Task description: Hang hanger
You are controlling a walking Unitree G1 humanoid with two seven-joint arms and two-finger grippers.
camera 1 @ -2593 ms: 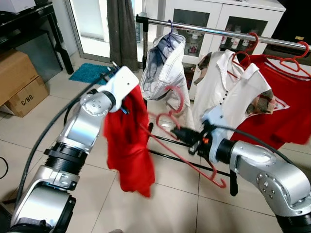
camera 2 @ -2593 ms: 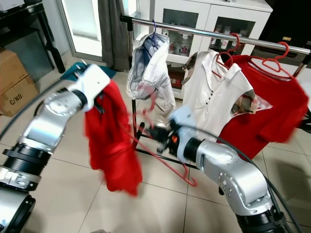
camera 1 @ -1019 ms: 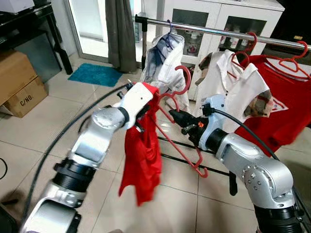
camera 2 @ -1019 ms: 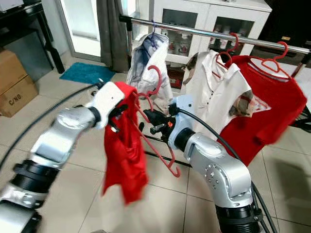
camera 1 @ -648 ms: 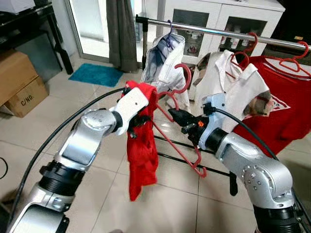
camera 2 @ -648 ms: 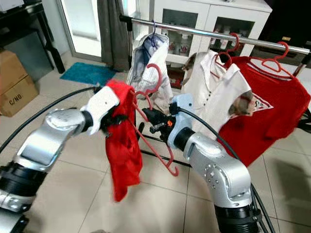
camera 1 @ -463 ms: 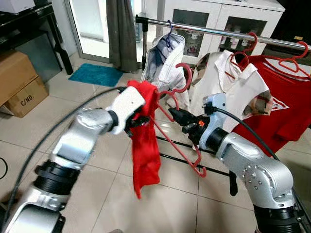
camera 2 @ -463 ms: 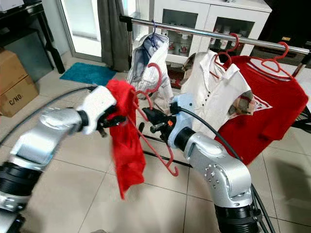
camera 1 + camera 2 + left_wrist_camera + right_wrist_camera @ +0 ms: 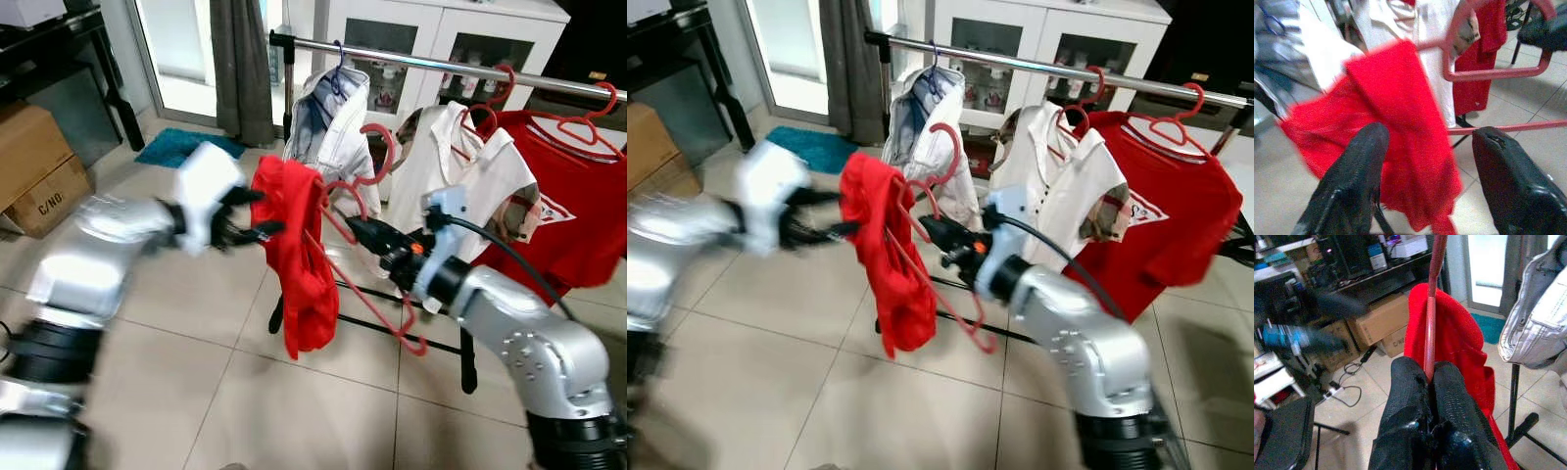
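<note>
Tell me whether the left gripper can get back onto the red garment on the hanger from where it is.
Probably yes. The left gripper is open and level with the red garment, just beside it, with nothing between. The right gripper holds the red hanger on the far side, out of the way.

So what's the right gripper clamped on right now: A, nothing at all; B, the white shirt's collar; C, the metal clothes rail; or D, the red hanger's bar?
D: the right gripper is shut on the red hanger, its bar pinched between the black fingers.
</note>
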